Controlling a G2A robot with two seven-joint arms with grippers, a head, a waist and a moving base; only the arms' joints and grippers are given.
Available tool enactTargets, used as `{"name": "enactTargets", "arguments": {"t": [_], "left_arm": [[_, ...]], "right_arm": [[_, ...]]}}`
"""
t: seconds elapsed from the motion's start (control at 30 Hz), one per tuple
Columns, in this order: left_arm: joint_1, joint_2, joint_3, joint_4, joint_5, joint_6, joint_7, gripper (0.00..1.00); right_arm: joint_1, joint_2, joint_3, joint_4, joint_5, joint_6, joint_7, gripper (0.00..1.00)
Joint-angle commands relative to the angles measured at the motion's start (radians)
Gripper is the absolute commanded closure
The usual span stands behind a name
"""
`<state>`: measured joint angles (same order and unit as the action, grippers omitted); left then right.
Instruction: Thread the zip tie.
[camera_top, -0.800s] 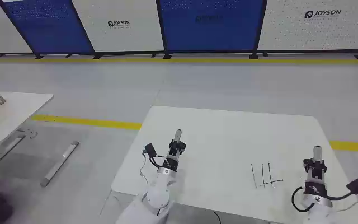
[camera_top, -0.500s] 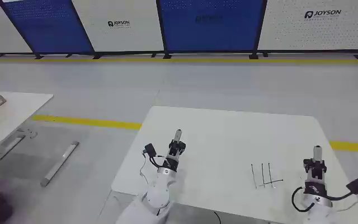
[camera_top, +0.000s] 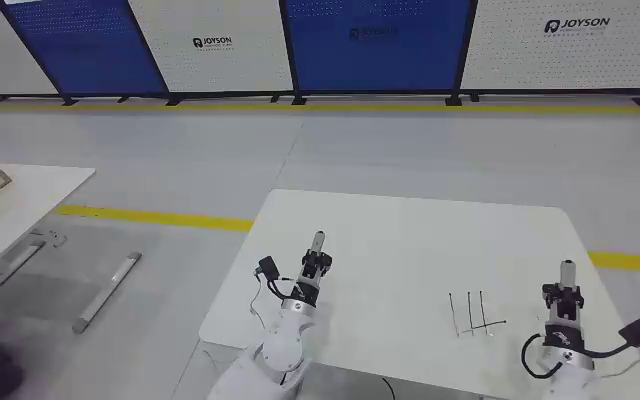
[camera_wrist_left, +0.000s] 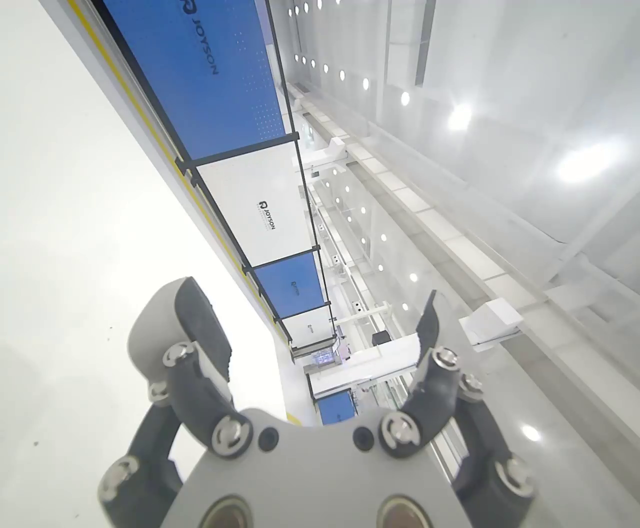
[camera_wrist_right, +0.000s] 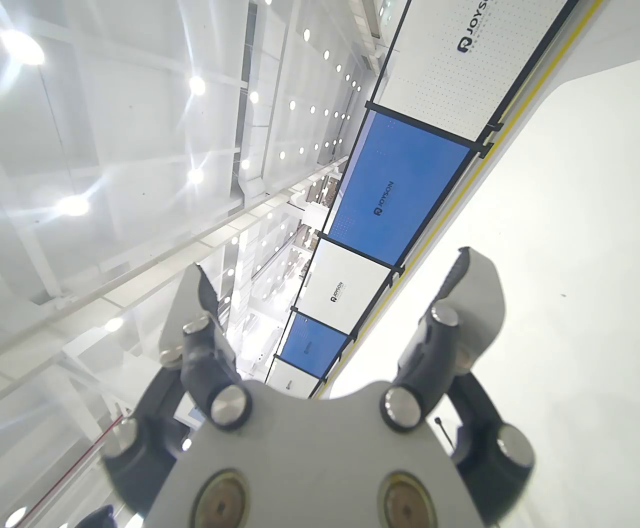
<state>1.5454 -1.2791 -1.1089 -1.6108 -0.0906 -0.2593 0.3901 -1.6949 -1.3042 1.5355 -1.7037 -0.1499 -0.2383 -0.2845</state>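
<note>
Several thin black zip ties (camera_top: 472, 313) lie loose on the white table (camera_top: 420, 235), toward its near right part; one lies across the others. My left gripper (camera_top: 317, 240) (camera_wrist_left: 312, 300) sits near the table's near left edge, far to the left of the ties, pointing away from me, open, with nothing between its fingers. My right gripper (camera_top: 567, 268) (camera_wrist_right: 332, 265) is at the near right edge, just to the right of the ties, and is also open with nothing held. A thin black zip tie end (camera_wrist_right: 443, 428) shows on the table beside the right gripper's base.
Another white table (camera_top: 30, 195) stands at the left edge of the top view. A grey bar (camera_top: 105, 292) lies on the floor between the tables. Blue and white panels (camera_top: 375, 45) line the back, beyond a yellow floor line.
</note>
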Motion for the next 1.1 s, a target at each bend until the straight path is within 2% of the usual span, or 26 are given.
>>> {"name": "enactTargets", "arguments": {"t": [0.0, 0.1, 0.3, 0.37, 0.43, 0.87, 0.9, 0.93, 0.97, 1.03, 1.07], "left_arm": [[0.000, 0.000, 0.000, 0.000, 0.000, 0.000, 0.000, 0.00], [0.000, 0.000, 0.000, 0.000, 0.000, 0.000, 0.000, 0.00], [0.000, 0.000, 0.000, 0.000, 0.000, 0.000, 0.000, 0.00], [0.000, 0.000, 0.000, 0.000, 0.000, 0.000, 0.000, 0.00], [0.000, 0.000, 0.000, 0.000, 0.000, 0.000, 0.000, 0.00], [0.000, 0.000, 0.000, 0.000, 0.000, 0.000, 0.000, 0.00], [0.000, 0.000, 0.000, 0.000, 0.000, 0.000, 0.000, 0.00], [0.000, 0.000, 0.000, 0.000, 0.000, 0.000, 0.000, 0.00], [0.000, 0.000, 0.000, 0.000, 0.000, 0.000, 0.000, 0.00], [0.000, 0.000, 0.000, 0.000, 0.000, 0.000, 0.000, 0.00], [0.000, 0.000, 0.000, 0.000, 0.000, 0.000, 0.000, 0.00]], "right_arm": [[0.001, 0.001, 0.000, -0.002, -0.006, 0.000, 0.007, 0.00], [-0.004, 0.006, 0.015, -0.015, -0.015, -0.011, 0.090, 0.00], [-0.019, 0.029, 0.095, -0.077, 0.025, -0.043, 0.399, 0.00], [-0.021, 0.040, 0.125, -0.098, 0.045, -0.038, 0.541, 0.00], [-0.013, 0.052, 0.163, -0.114, -0.016, -0.032, 0.634, 0.00], [-0.013, 0.053, 0.168, -0.115, -0.027, -0.029, 0.636, 0.00], [-0.010, 0.054, 0.161, -0.114, 0.021, -0.019, 0.691, 0.00], [0.019, 0.062, 0.193, -0.115, 0.153, 0.021, 0.850, 0.00], [0.049, 0.073, 0.245, -0.110, 0.224, 0.055, 0.963, 0.00], [0.098, 0.093, 0.313, -0.094, 0.279, 0.116, 1.160, 0.00], [0.117, 0.099, 0.332, -0.086, 0.294, 0.133, 1.201, 0.00]]}}
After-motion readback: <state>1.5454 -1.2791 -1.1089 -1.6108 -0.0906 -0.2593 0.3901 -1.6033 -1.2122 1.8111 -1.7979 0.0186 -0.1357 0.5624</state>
